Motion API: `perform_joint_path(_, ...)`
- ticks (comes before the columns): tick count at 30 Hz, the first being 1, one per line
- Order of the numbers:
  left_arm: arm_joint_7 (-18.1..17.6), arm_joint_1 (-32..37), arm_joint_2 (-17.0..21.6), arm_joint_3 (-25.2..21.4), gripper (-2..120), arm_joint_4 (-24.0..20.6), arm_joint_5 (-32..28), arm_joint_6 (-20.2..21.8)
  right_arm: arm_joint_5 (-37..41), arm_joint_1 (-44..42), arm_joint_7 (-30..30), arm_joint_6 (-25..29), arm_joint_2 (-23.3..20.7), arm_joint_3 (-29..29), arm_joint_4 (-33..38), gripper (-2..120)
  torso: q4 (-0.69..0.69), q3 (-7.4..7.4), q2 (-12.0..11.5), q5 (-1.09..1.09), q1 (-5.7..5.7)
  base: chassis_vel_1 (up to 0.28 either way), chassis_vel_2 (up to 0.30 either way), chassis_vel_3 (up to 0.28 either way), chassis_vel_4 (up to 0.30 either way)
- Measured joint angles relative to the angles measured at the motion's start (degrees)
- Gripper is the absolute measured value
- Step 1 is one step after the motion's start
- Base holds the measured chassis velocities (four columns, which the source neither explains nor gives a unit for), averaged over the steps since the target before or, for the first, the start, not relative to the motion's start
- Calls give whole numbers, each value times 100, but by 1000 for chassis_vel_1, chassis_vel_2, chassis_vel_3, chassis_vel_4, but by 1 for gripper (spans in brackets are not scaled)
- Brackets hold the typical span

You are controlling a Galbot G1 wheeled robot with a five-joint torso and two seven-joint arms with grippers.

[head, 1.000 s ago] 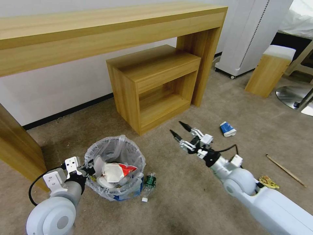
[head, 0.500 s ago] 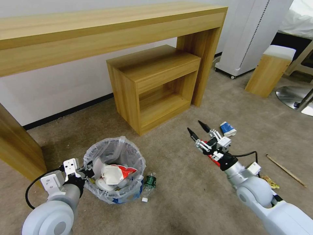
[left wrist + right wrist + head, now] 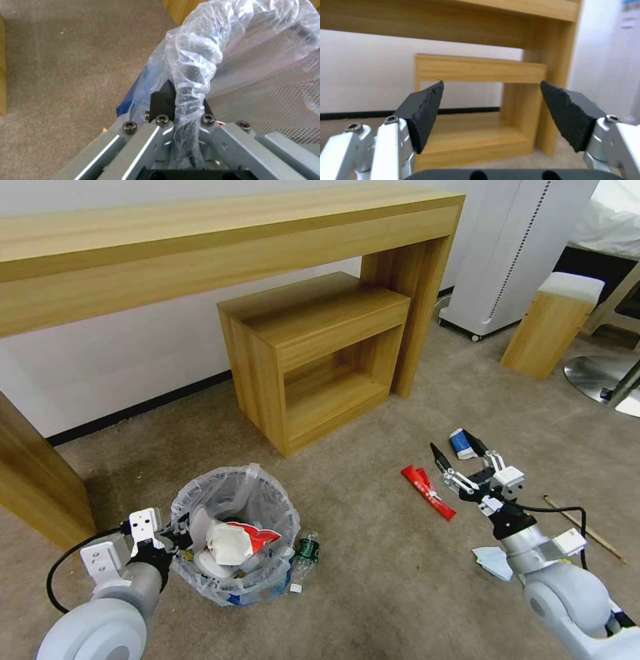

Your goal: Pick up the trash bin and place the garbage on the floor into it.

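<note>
Crinkly plastic-lined trash bin [image 3: 233, 540] sits on the floor [image 3: 373, 573] at near left, same spot as before, holding a crushed red-white cup [image 3: 235, 540]. Left gripper [image 3: 175, 533] still clamps the bin's rim, bag bunched between its fingers [image 3: 162, 101]. Green bottle [image 3: 305, 553] lies against the bin's right side. Right gripper [image 3: 455, 448] has swung further right, jaws wide and empty, still high above the floor. That move uncovered a red wrapper [image 3: 428, 492] and white tissue [image 3: 493, 562]. Wooden stick [image 3: 584, 528] at far right, unmoved.
</note>
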Motion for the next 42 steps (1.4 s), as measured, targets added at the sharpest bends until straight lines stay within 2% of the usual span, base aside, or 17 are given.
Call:
perform_joint_path(9,-1,-131,97,62,1,122,-130,-17,418,-370,501,-403,76,182,58,86,0,0,0,0,0,0,0,0,0)
perform_joint_path(13,0,-163,101,95,1,207,-132,-29,988,-505,434,-522,66,114,-28,91,0,0,0,0,0,0,0,0,0)
perform_joint_path(15,4,-186,89,99,1,249,-134,-39,1888,-425,301,-565,44,-125,-91,92,0,0,0,1,0,0,0,0,0)
perform_joint_path(19,10,-174,69,80,1,265,-134,-59,2447,-226,265,-644,57,-348,-197,98,0,0,0,0,0,0,0,0,0)
perform_joint_path(28,8,-183,58,57,1,336,-156,-78,2945,79,463,-997,71,-699,-526,100,0,0,0,1,0,0,0,0,0)
perform_joint_path(33,12,-261,4,84,1,443,-151,-92,3255,58,425,-1465,127,-742,-689,100,0,1,0,1,0,0,0,0,0)
perform_joint_path(42,50,-340,-88,173,1,580,-105,-110,3363,77,-222,-1523,152,-905,-1318,100,0,1,0,0,0,0,0,0,0)
